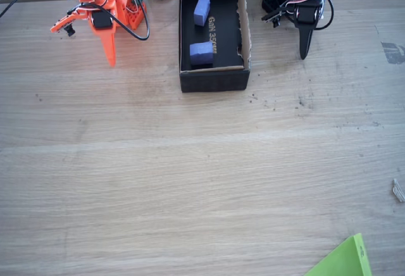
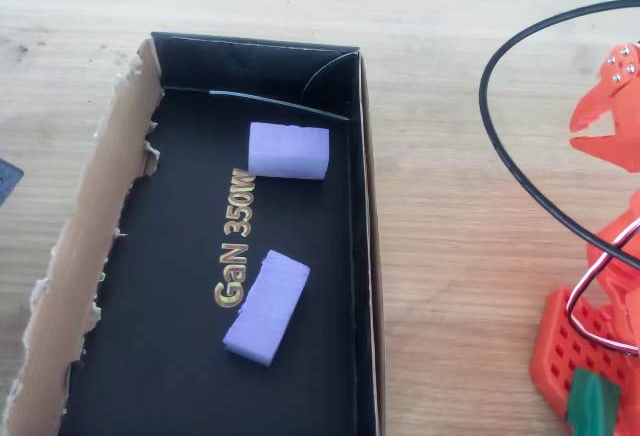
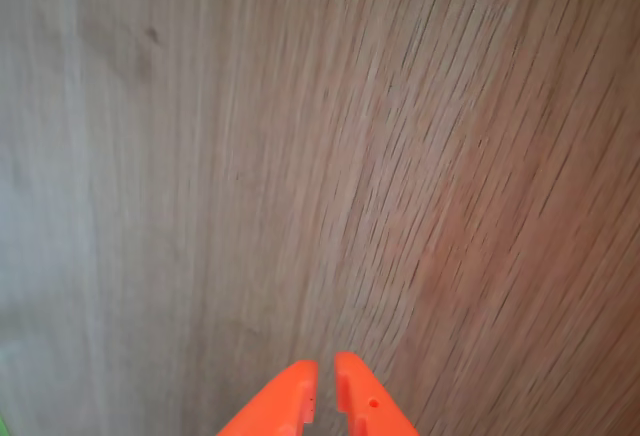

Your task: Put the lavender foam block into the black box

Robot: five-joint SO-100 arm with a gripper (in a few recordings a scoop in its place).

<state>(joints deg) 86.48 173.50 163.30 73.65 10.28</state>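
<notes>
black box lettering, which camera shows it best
The overhead view: the gold lettering on the black box floor is large and reads "GaN 350W", between two lavender blocks. The fixed view shows the same lettering small and harder to read. The wrist view looks at wood table past the shut gripper.

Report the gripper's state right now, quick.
Gripper: shut, holding nothing, over the bare wooden table.
</notes>
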